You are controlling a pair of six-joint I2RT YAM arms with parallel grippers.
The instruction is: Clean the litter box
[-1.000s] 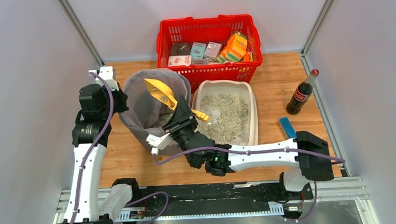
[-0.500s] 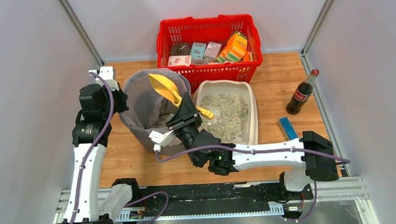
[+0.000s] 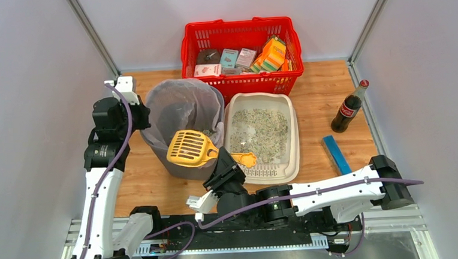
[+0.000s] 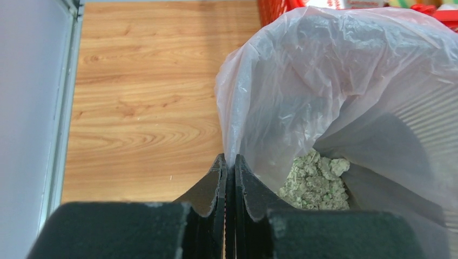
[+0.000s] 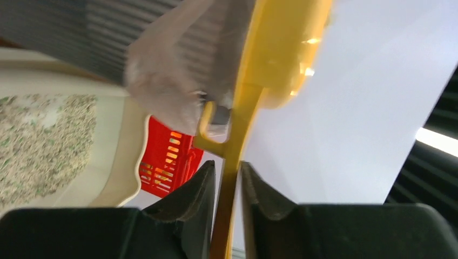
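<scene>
The cream-white litter box (image 3: 295,134) holds grey-white granules and sits to the right of the grey bin (image 3: 180,108). A yellow slotted scoop (image 3: 190,148) hangs level over the bin's front rim, its handle reaching toward the litter box. My right gripper (image 3: 230,160) is shut on that handle; the right wrist view shows the handle clamped between the fingers (image 5: 227,170). At the bin's left rim my left gripper (image 3: 144,119) is shut on the clear bag (image 4: 324,81), with the fingertips (image 4: 229,162) pinching the bag's edge. Greenish clumps (image 4: 316,181) lie inside the bag.
A red mesh basket (image 3: 239,36) with small boxes stands behind the litter box. A cola bottle (image 3: 350,107) stands at the right, and a flat blue object (image 3: 336,153) lies in front of it. Wooden tabletop runs left of the bin.
My right arm has drawn back toward the near edge. The scoop has swung from tilted over the bin's mouth down to level at its front rim. The left arm has stayed put.
</scene>
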